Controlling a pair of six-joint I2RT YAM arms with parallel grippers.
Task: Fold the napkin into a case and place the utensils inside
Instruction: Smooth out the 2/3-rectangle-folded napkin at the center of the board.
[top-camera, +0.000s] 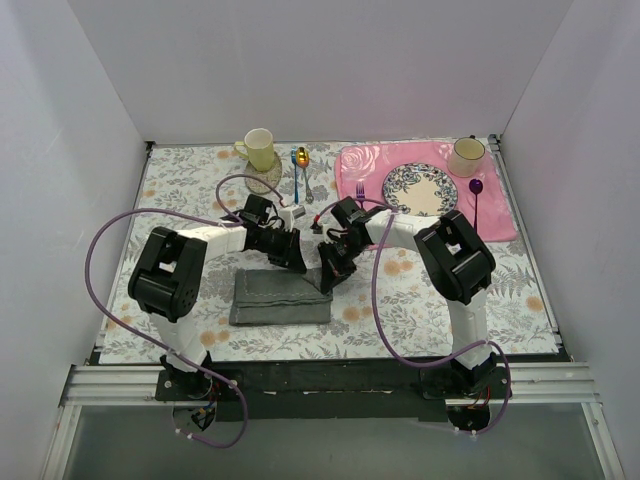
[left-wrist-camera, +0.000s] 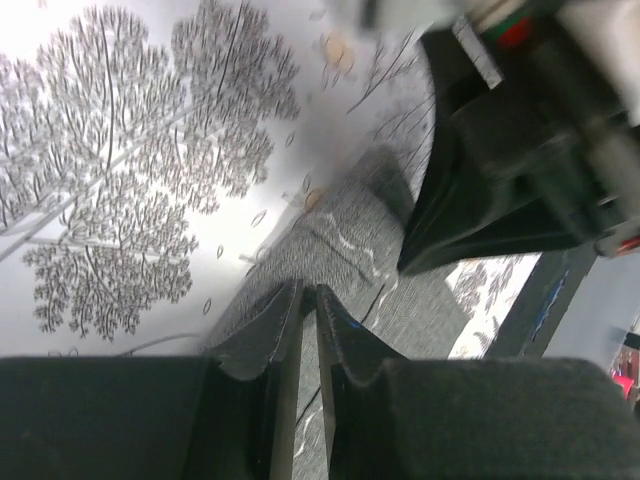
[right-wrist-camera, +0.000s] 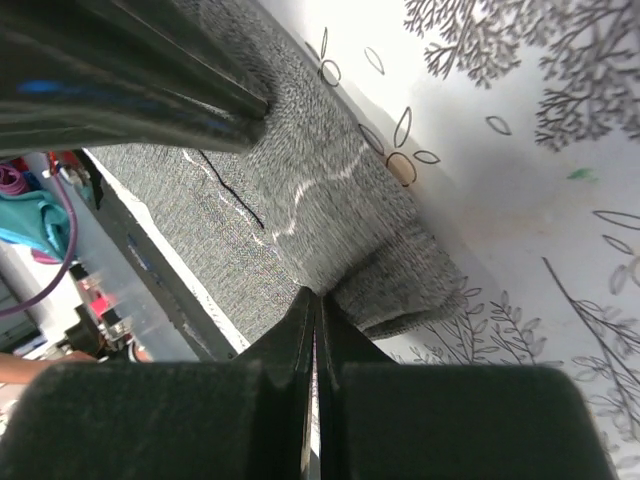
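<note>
The dark grey napkin (top-camera: 270, 300) lies folded on the flowered tablecloth in front of the arms. My left gripper (top-camera: 299, 262) is at its far edge, jaws nearly together with a thin gap, tips on the cloth (left-wrist-camera: 308, 290). My right gripper (top-camera: 328, 278) is shut on the napkin's far right corner, which bunches up at its tips (right-wrist-camera: 317, 295). The napkin shows in the left wrist view (left-wrist-camera: 400, 290) and the right wrist view (right-wrist-camera: 300, 180). The small silver fork (top-camera: 308, 188) lies behind the grippers. The spoon with the gold bowl is in view.
A gold-bowled spoon with a silver handle (top-camera: 298, 165) lies beside the fork. A yellow cup (top-camera: 260, 148) stands at the back. The pink mat (top-camera: 500, 215) holds a patterned plate (top-camera: 419, 189), a cup (top-camera: 467, 155), a purple fork (top-camera: 360, 190) and a purple spoon (top-camera: 477, 192).
</note>
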